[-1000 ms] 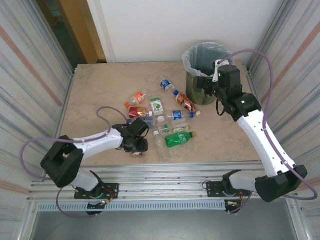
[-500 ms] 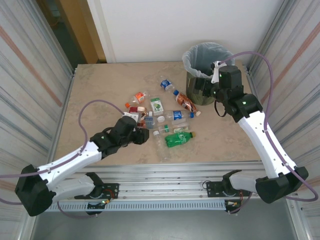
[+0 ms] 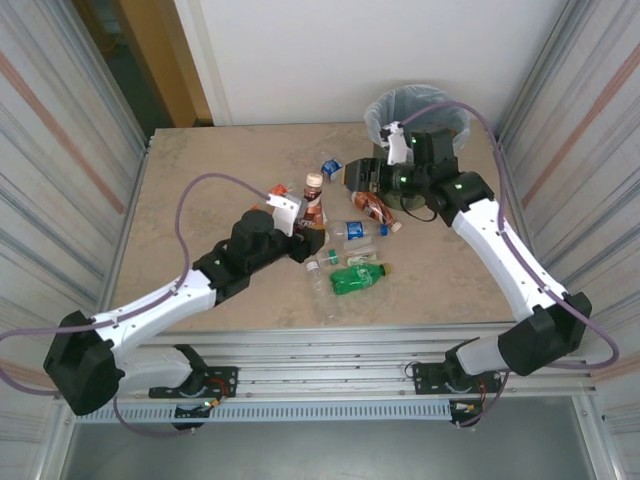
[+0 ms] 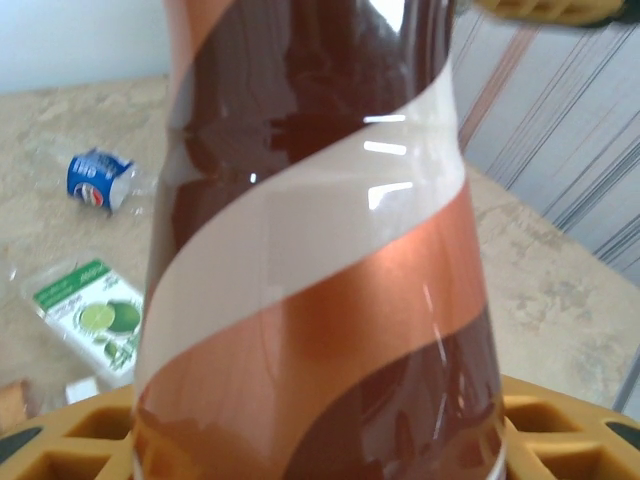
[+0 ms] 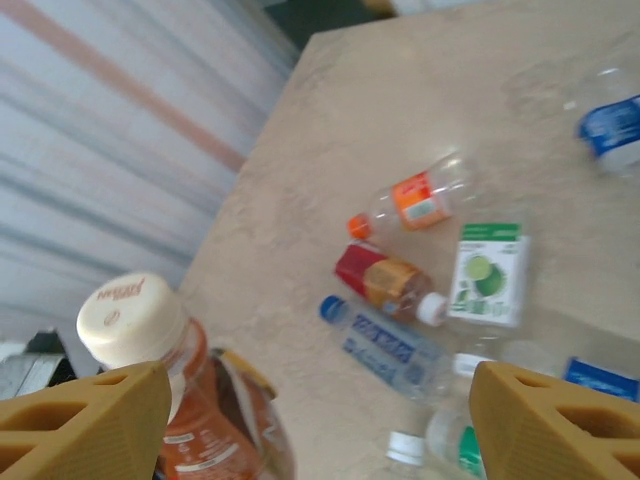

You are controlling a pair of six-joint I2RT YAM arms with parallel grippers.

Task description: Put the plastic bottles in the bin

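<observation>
My left gripper (image 3: 303, 229) is shut on a brown bottle (image 3: 313, 203) with a cream cap, held upright above the pile. In the left wrist view this brown bottle (image 4: 310, 250), banded cream and copper, stands between the yellow pads (image 4: 560, 430). My right gripper (image 3: 353, 177) hangs open in front of the bin (image 3: 400, 100), pointing left at the held bottle. In the right wrist view the bottle's cream cap (image 5: 128, 318) is just beside the left fingertip (image 5: 85, 420), and nothing sits between the jaws. More plastic bottles lie on the table: a green one (image 3: 358, 277), a blue-labelled one (image 3: 331, 168), an orange-brown one (image 3: 373, 207).
An orange-labelled bottle (image 5: 415, 200), a red-and-yellow one (image 5: 385, 282), a blue-capped clear one (image 5: 380, 345) and a lime-labelled one (image 5: 485, 272) lie loose mid-table. Striped walls close both sides. Bare tabletop (image 3: 200, 180) spreads to the left and back.
My left arm has lifted the brown bottle from the pile's front left up and back, over the pile. The right gripper has swung left from the bin toward it, jaws somewhat narrower.
</observation>
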